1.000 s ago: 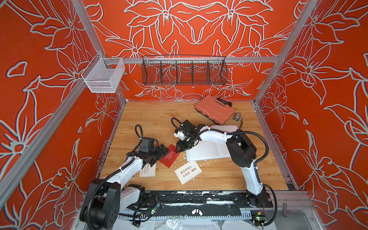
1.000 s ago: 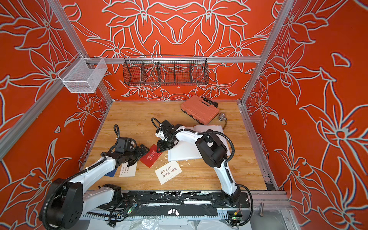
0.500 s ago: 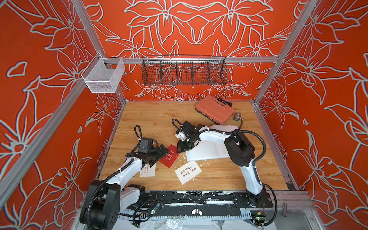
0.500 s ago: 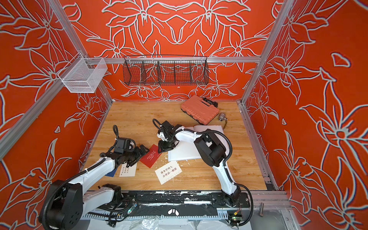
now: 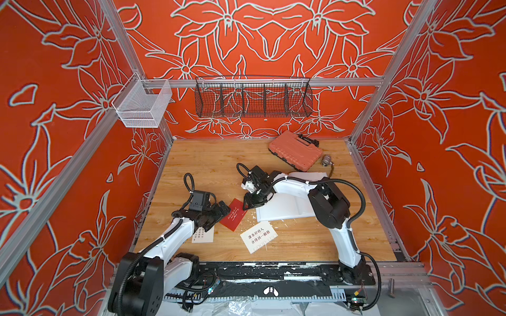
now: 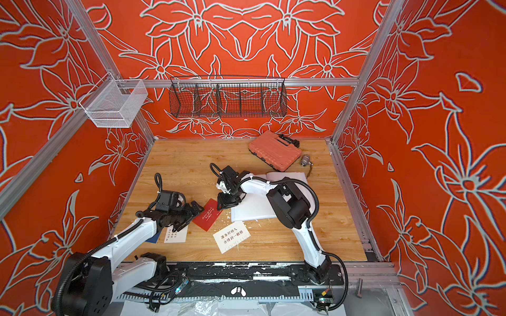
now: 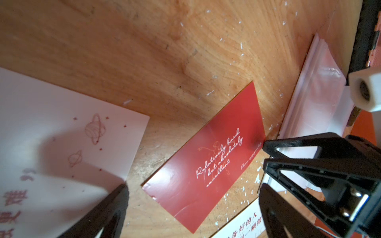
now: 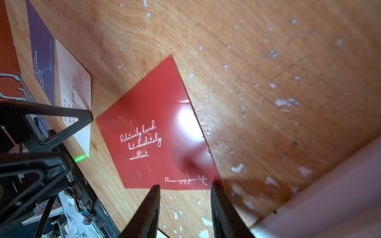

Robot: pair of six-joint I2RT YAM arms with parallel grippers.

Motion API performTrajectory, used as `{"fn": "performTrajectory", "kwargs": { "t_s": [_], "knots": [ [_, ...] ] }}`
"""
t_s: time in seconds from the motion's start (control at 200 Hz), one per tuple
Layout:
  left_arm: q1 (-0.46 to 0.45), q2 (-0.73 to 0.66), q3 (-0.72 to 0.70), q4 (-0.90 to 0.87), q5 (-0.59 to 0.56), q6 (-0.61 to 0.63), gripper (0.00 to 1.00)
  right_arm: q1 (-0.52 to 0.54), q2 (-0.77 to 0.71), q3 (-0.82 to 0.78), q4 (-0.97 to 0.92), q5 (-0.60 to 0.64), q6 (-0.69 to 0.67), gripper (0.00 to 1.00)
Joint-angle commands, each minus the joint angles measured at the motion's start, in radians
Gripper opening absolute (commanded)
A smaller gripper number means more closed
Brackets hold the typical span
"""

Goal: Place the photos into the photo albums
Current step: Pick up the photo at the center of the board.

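The right end effector [image 8: 185, 184], half-open, straddled the red card's [image 8: 156, 131] corner; it should lever the edge before pinching. The left end effector [image 5: 219, 214] gaped alongside.

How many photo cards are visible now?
4: red card at centre; white text card nearer the robot; second white card under the left gripper; navy card beside that, mostly hidden.

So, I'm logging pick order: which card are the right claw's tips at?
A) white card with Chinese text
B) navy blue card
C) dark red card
C: the right wrist view shows the right claw, jaws apart, at an edge of the dark red card.
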Motion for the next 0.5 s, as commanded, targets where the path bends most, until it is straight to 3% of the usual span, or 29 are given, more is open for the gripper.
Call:
{"fn": "performTrajectory", "kwargs": {
  "t_s": [0.0,0.495],
  "knots": [
    [0.004,0.045,-0.068,-0.046,0.014,-0.040,0.97,0.003,0.042,0.005,-0.047,0.029,0.011,0.43],
    [0.004,0.091,-0.093,0.085,0.117,-0.047,0.97,0.004,0.049,-0.005,-0.036,0.020,0.016,0.43]
  ]
}}
